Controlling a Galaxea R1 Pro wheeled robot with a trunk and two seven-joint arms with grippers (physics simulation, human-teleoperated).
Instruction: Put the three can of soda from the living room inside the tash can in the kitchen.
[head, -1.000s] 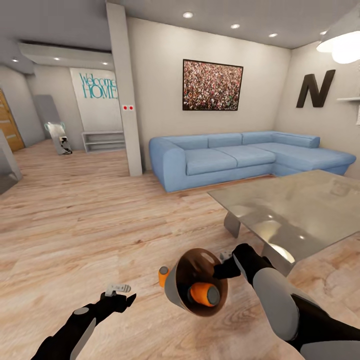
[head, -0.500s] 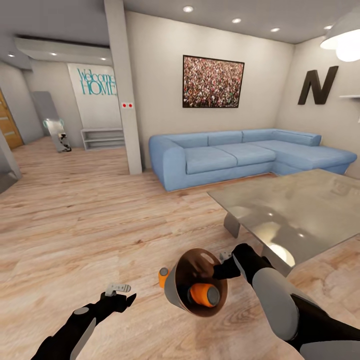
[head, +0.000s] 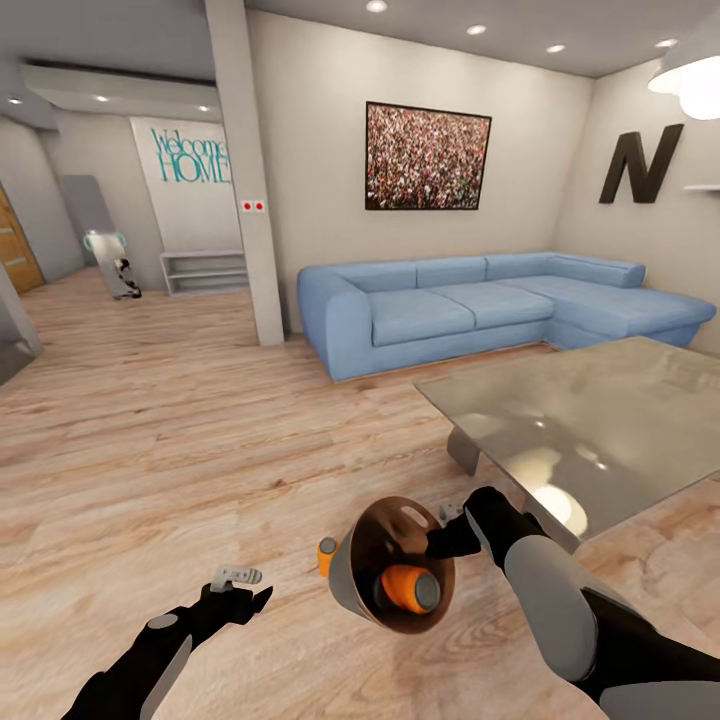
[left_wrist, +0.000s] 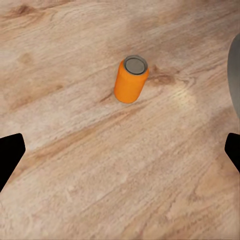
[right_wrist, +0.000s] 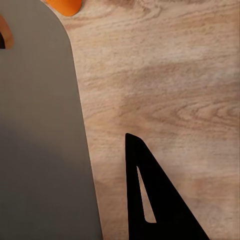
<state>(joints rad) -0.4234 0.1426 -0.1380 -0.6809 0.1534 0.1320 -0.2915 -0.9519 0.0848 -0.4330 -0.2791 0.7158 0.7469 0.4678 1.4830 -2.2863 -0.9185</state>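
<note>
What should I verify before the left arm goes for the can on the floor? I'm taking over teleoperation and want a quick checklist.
1. Left gripper empty and open: ok.
2. Orange can on the floor upright, floor around it bare: ok.
3. Trash can held by the right gripper at its rim: ok; firmness cannot tell.
4. Trash can tilted with its mouth sideways, an orange can inside lying near the rim: not ok, may roll out.
5. Blue can located: cannot tell.

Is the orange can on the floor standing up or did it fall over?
Standing up. The orange can rests on the wood floor with its grey top facing upward, beside the tilted bin.
</note>
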